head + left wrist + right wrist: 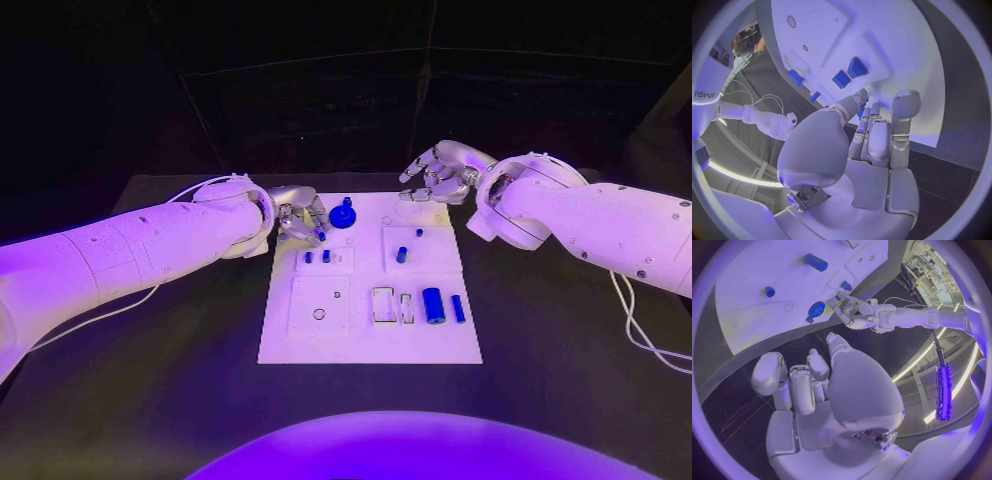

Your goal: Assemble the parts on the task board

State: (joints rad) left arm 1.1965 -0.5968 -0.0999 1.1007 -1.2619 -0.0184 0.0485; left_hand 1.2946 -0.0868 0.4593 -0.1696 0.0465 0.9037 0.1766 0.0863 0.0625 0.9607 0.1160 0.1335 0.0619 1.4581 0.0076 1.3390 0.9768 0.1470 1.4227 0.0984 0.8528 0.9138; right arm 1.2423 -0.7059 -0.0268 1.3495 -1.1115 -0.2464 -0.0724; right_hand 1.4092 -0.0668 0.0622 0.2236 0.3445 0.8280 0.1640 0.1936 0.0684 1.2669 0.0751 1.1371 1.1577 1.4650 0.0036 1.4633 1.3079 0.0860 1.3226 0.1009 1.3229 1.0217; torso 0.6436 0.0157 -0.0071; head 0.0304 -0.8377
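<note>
On the white board (369, 340) in the middle of the counter (173, 390), most parts look unplaced (a judgement from how they lie). A big blue cylinder (433, 305) and a slimmer blue bar (457, 308) lie loose near the board's near right, beside two pale frames. Small blue pegs (316, 257) stand in the left-centre block, another (401, 255) in the right-centre block, so some seating may be done. A round blue knob (342, 214) sits at the far edge. The left hand (300, 220) is at the board's far-left corner, fingers curled; cannot tell if it pinches anything. The right hand (437, 172) hangs past the far-right corner, fingers apart, holding nothing. Counter is black; the room beyond is dark, w/ light strips.
</note>
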